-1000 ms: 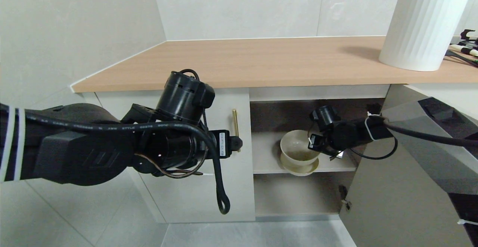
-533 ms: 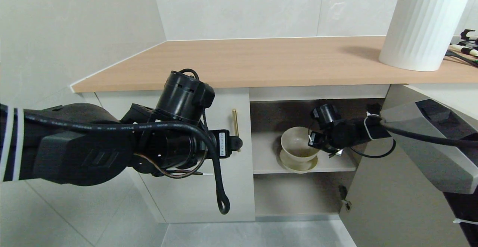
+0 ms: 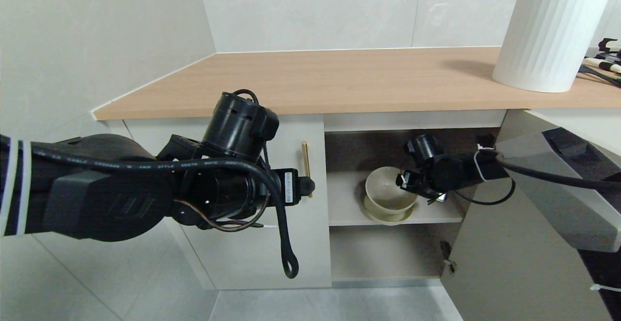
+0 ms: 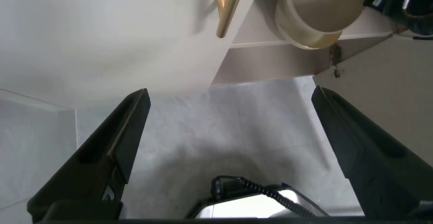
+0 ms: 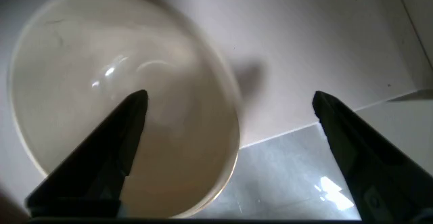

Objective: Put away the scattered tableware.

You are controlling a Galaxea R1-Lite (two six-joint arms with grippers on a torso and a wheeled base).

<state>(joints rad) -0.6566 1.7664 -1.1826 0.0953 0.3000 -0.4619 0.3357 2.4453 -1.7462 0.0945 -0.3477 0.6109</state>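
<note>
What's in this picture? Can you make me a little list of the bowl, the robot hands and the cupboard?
bowl: on a plate, on the cupboard shelf
right gripper: open, straddling the bowl's rim
left gripper: open, empty, in front of the closed door
other door: open
countertop: holds a white ribbed container

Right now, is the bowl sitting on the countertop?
No, the bowl stands on a plate on the shelf below the countertop.
</note>
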